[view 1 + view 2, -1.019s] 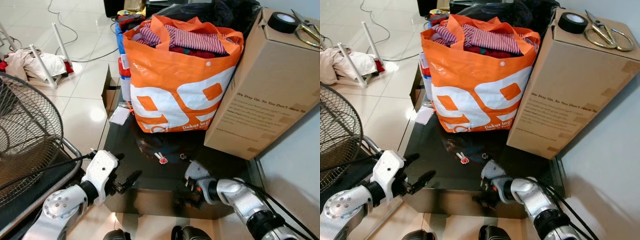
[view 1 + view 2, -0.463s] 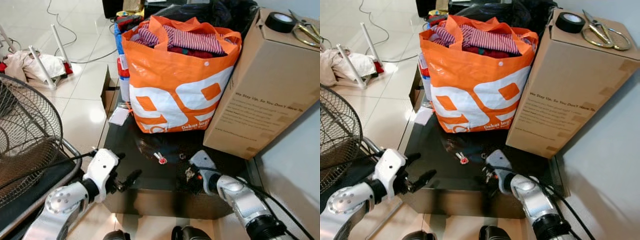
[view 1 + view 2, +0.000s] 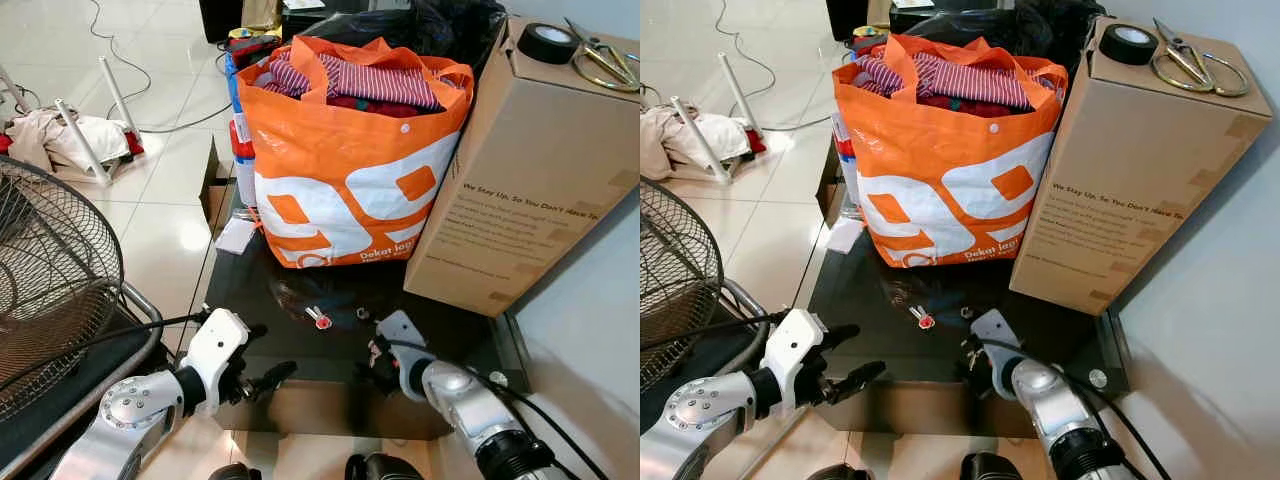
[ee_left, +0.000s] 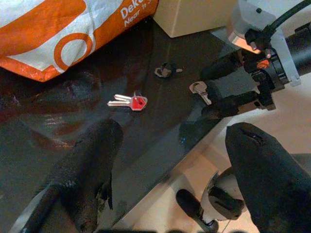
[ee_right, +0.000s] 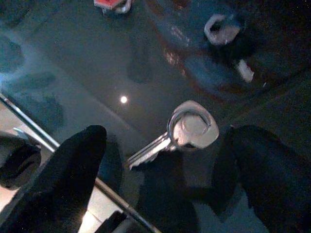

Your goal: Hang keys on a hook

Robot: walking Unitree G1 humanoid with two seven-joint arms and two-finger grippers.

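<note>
Hovering low over the dark glass bench [image 3: 255,290], right tool [image 5: 170,160] spread wide, fingers [image 5: 73,174] either side of a silver key [image 5: 187,131] lying flat on the glass, grasping nothing yet. Lying close to the bench's near edge, that key, with a red-headed key [image 4: 131,103] a little farther in and a small dark ring piece [image 4: 165,71] beyond it. Waiting off the near-left corner, left tool [image 4: 170,184], likewise released and empty, pointed across the bench toward the keys.

Risks, judged from here: pinching a thin flat key off slick glass, likely sliding it instead of lifting it, perhaps nudging it over the near edge to the floor. Closing too high, catching nothing; pressing too low, scraping fingertips on glass. Possibly lifting only this key and leaving the red one behind, if the two are not joined; cannot tell. No hook to be made out, so carrying past the orange bag [image 3: 350,160] and cardboard box [image 3: 530,170] with a weak pinch risks a drop.
</note>
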